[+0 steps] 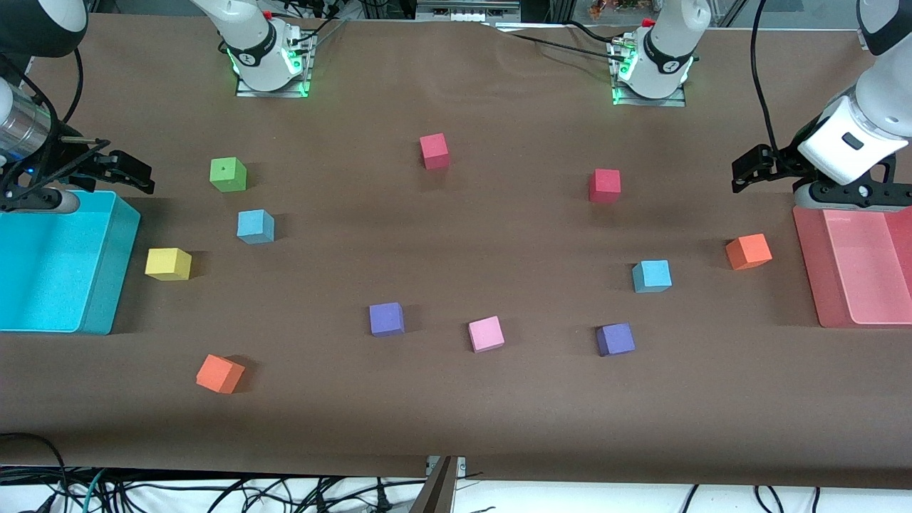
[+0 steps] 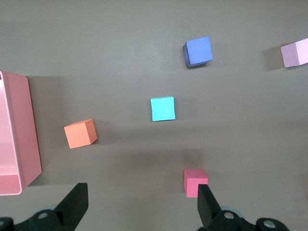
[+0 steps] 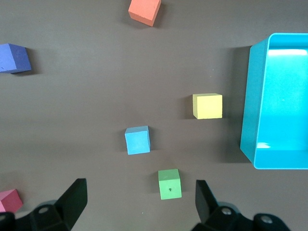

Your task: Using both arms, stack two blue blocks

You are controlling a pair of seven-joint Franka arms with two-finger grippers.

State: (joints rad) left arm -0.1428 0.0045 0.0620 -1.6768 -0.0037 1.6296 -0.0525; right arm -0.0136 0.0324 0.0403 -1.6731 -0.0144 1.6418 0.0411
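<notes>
Nothing is stacked yet: the 2 blue blocks point(image 1: 256, 226) point(image 1: 652, 276) lie well apart on the desk point(image 1: 456, 399), 1 toward each arm's end, while the left pincer point(image 2: 139, 204) and right pincer point(image 3: 139, 202) hover wide and empty.

Nothing readable anywhere, honestly. The cubes, the bins and the brown table cover are all plain, with no print, labels or numbers. The only marks are small round white emblems on the black collars of the two arm bases, the right arm's base point(image 1: 251, 57) at upper left of the front view and the left arm's base point(image 1: 668, 65) at upper right, and they're too small to make out as letters.
</notes>
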